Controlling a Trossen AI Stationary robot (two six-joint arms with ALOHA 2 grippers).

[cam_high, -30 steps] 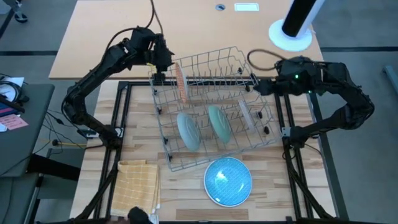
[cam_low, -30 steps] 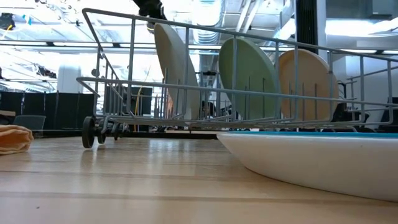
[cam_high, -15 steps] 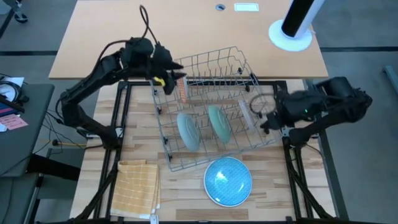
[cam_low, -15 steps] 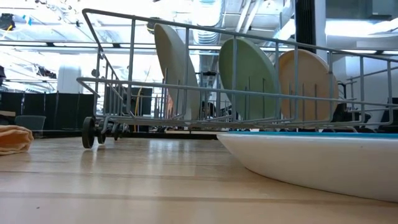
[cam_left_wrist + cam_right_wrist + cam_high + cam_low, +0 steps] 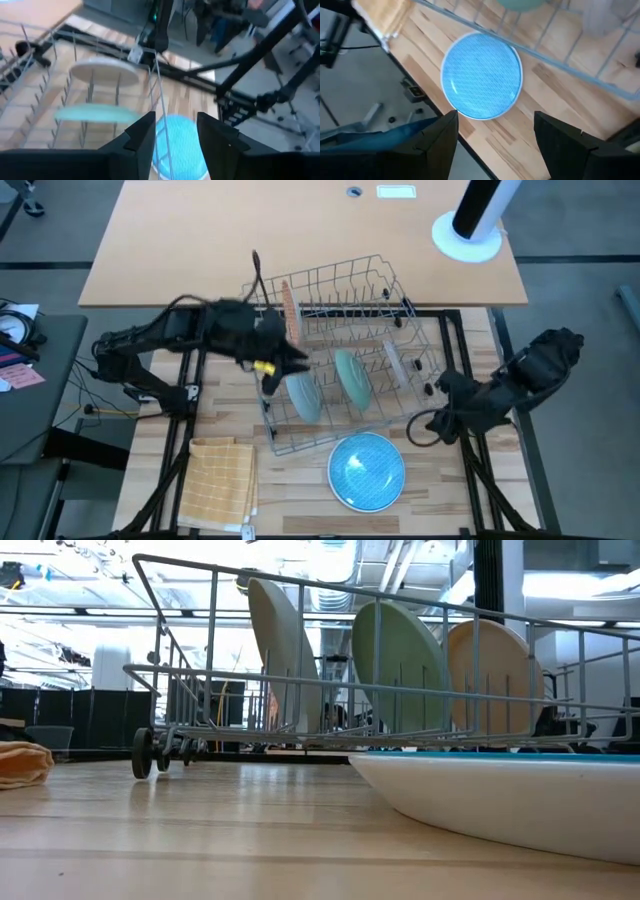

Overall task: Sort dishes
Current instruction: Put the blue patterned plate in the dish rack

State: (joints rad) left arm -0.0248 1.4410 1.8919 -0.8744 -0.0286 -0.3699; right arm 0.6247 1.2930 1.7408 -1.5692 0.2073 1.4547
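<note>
We hover the right gripper (image 5: 492,145), fingers spread and empty, to the right of the round blue-faced plate (image 5: 367,470) lying flat before the grey wire rack (image 5: 340,360); best descend squarely onto its rim. The left gripper (image 5: 175,140), parted and empty, waits at the rack's wall.

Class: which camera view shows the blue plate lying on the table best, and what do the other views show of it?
The right wrist view: the blue plate appears whole and large, face up. The high view shows it whole but small, in front of the rack. The low view shows only its pale rim; the left wrist view shows part of it behind wires.
</note>
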